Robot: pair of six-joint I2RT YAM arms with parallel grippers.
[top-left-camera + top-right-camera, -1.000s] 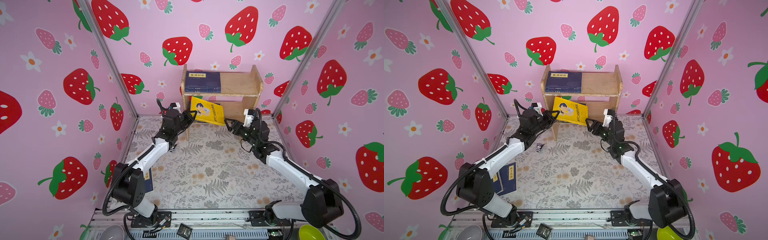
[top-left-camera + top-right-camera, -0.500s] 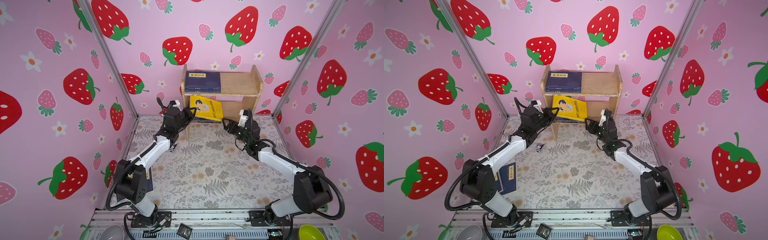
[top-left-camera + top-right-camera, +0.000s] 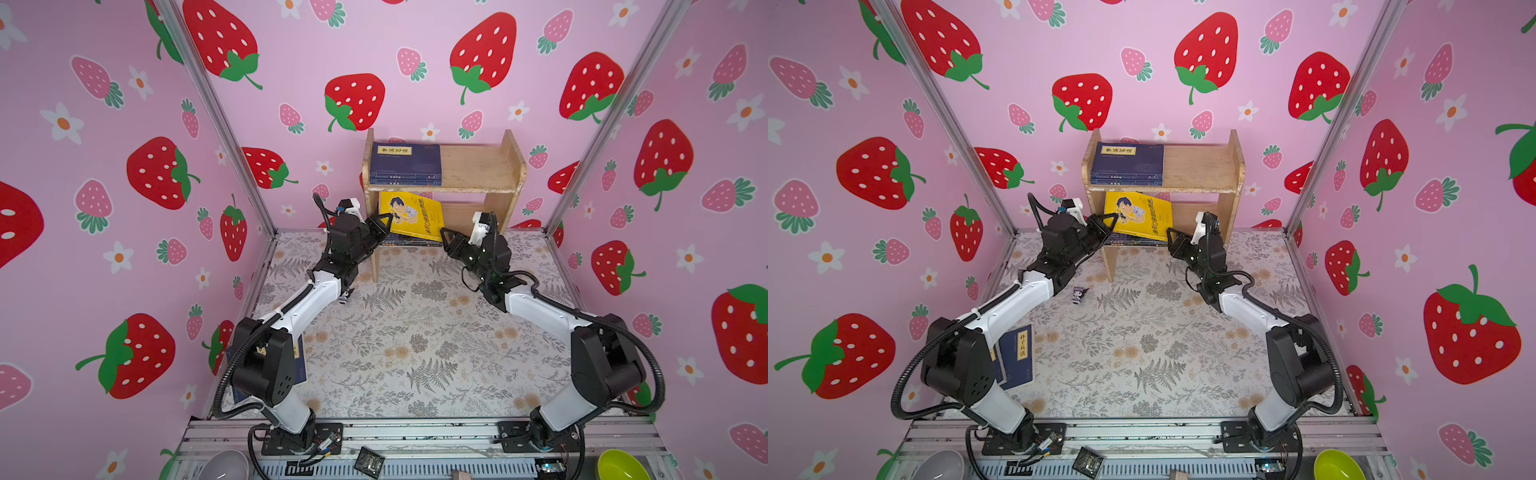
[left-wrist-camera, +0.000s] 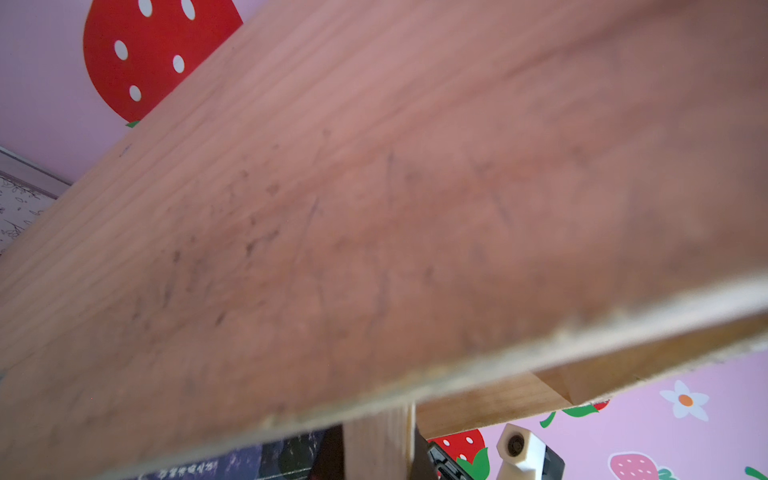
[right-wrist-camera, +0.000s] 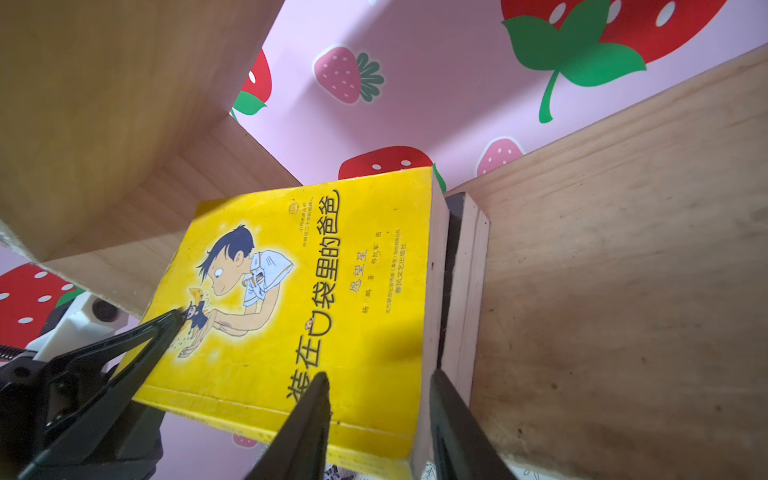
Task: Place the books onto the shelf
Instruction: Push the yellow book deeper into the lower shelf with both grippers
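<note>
The two-tier light wooden shelf (image 3: 478,166) carries stacked navy yellow-labelled paperbacks (image 3: 405,160) on top, the tilted yellow cartoon paperback (image 3: 415,216) leans half into its lower tier, navy paperbacks lie well in front of the left gripper (image 3: 386,217), which pinches the yellow cover, and the right gripper (image 5: 378,378) stands spread astride that book's edge.

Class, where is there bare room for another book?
Free: the light wooden shelf's upper tier right of the navy book stack; the fern-print mat's middle in front of the shelf. Crowded: the lower tier, where the left end effector and right end effector flank the tilted yellow cartoon book.
</note>
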